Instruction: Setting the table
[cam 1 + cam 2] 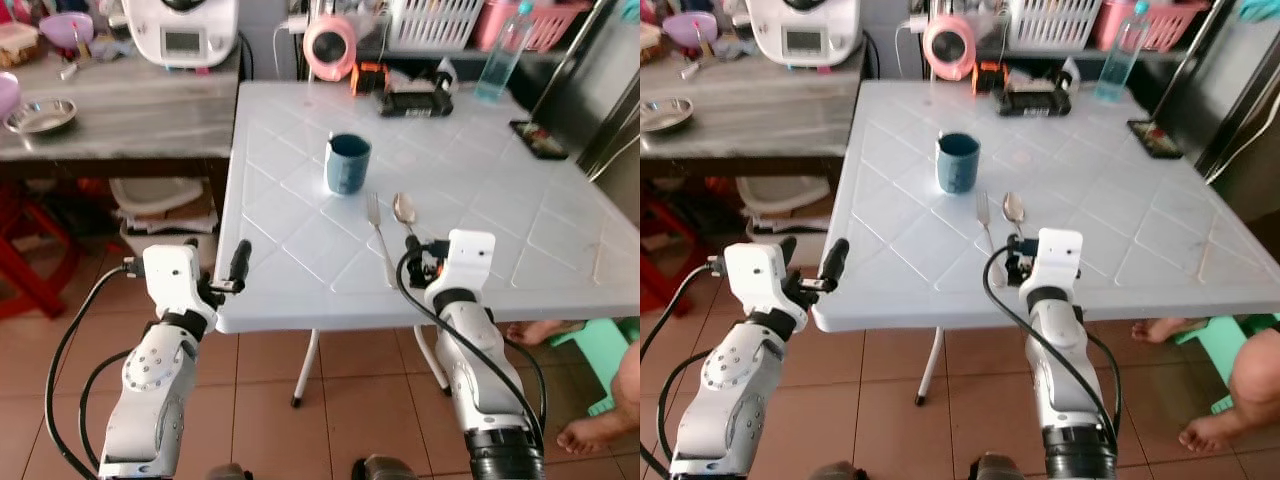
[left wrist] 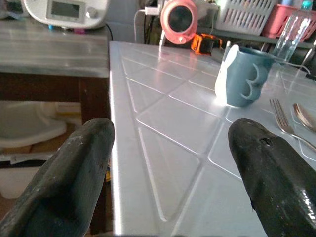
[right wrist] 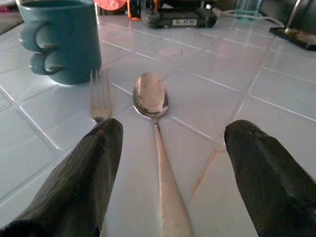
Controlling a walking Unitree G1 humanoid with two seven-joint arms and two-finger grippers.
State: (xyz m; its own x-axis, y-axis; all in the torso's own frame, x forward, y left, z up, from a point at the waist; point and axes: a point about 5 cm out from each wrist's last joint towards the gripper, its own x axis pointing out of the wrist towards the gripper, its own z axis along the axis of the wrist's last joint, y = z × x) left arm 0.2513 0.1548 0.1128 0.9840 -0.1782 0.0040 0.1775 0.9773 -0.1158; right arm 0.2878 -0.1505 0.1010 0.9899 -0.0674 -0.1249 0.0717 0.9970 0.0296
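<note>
the right gripper (image 3: 170,163) hangs low over the white table (image 1: 500,200), fingers spread wide either side of the spoon (image 3: 153,106) handle. the fork (image 3: 100,96) lies just beside it, the blue mug (image 1: 347,163) beyond. the left gripper (image 2: 168,163), fingers apart, sits at the table's near corner.

A white table (image 1: 480,190) carries a blue mug (image 1: 347,163), then a fork (image 1: 378,232), and a spoon (image 3: 152,106) lying between the right gripper's (image 3: 168,163) spread fingers.
</note>
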